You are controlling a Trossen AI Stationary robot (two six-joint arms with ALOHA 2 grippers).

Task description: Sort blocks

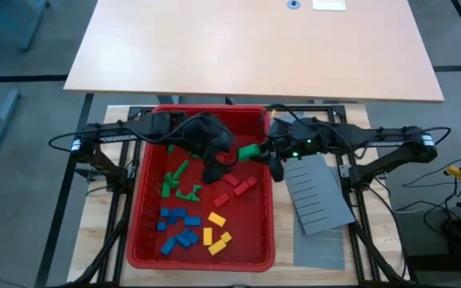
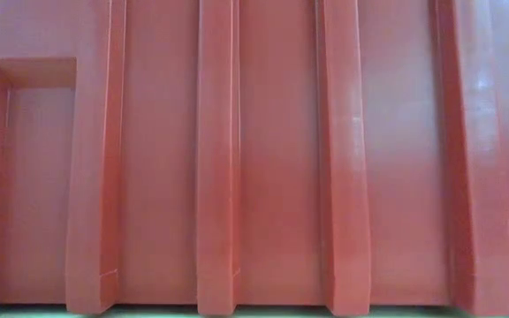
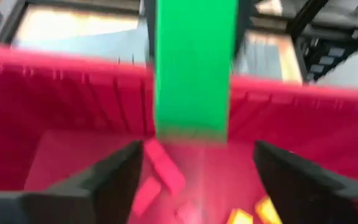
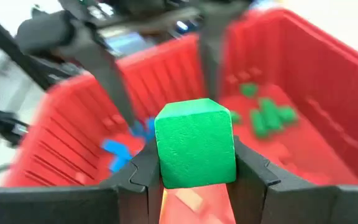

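- The high view shows the sorted groups inside the big red plastic bin (image 1: 144, 240): small green rectangular blocks (image 1: 176, 182) at 9 o'clock, blue blocks (image 1: 178, 228) at 7 o'clock, yellow blocks (image 1: 217, 234) at 5 o'clock, red blocks (image 1: 236, 186) near centre.
- The low view shows only the bin's ribbed outer wall.
- No legible writing appears.
- Right gripper (image 4: 194, 180): fingers clamped on a green rectangular block (image 4: 196, 151), held over the bin's 2 o'clock area.
- Left gripper (image 3: 197, 174): fingers spread apart, empty, the held block between them and just ahead.
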